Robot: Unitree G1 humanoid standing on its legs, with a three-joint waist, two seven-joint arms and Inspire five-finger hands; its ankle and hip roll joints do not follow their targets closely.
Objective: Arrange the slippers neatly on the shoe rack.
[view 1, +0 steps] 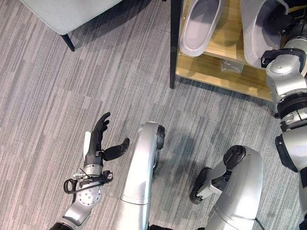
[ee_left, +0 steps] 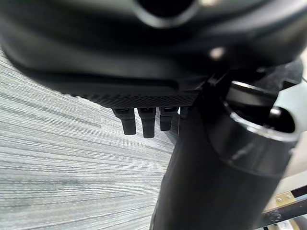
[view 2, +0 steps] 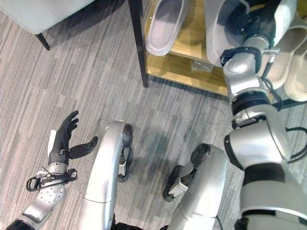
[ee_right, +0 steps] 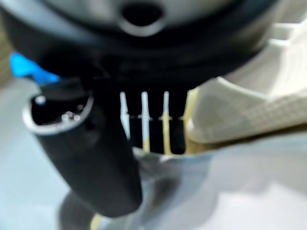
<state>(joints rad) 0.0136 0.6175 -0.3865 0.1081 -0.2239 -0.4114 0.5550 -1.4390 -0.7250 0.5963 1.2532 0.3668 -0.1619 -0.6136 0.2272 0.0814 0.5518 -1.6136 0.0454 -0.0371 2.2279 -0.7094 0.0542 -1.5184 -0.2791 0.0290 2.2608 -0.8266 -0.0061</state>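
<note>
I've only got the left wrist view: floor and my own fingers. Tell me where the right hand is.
Observer: The right hand is up at the shoe rack, in the opening of a grey slipper lying on the wooden shelf.
Operator: Report what else is on that shelf.
Observer: A second grey slipper lies to the left of the first, with bare wood between them.
Operator: Now the other side.
Observer: Cream slippers sit just right of the right arm.
</note>
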